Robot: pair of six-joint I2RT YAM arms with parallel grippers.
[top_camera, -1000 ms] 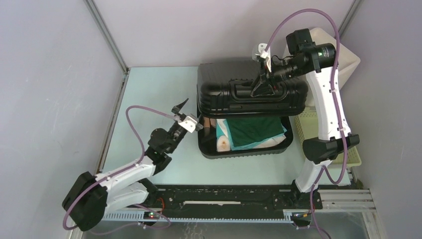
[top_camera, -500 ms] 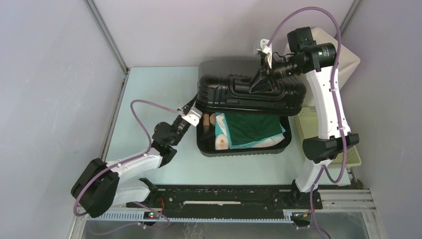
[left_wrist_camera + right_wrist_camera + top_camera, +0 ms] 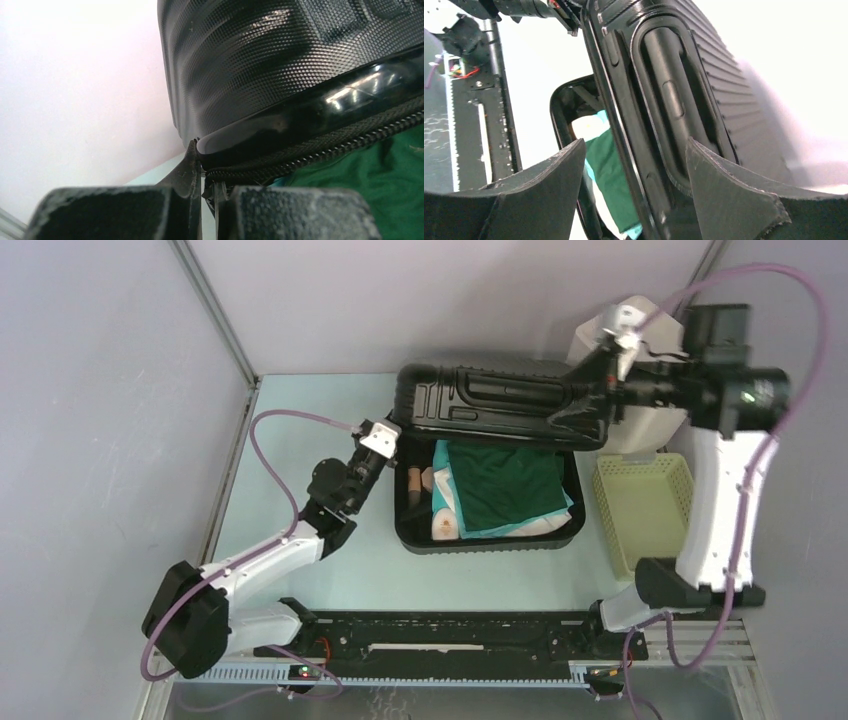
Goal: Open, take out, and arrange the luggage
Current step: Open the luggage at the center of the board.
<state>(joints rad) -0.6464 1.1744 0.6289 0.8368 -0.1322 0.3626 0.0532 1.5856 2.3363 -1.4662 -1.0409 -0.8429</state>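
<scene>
- Right jaws stand spread wide astride the handle side of the luggage (image 3: 659, 95), at the right end of its raised lid (image 3: 500, 410). The right wrist view shows one finger (image 3: 734, 195) against the handle recess and a strip of cloth between the other finger and the rim, so they do not grip.
- Left jaws are drawn almost together, with only a slit between them. The left wrist view alone shows a fingertip (image 3: 192, 165) touching the lid's glossy rim at its corner, just above the zipper (image 3: 320, 145).
- From above we see what neither wrist view gives: the lid stands nearly upright along the far edge of the open shell (image 3: 490, 540), which lies flat on the tabletop (image 3: 300, 430).
- Inside the shell we see a green cloth (image 3: 505, 485) lying over teal and white items.
- A pale yellow basket (image 3: 645, 510) sits just right of the shell.
</scene>
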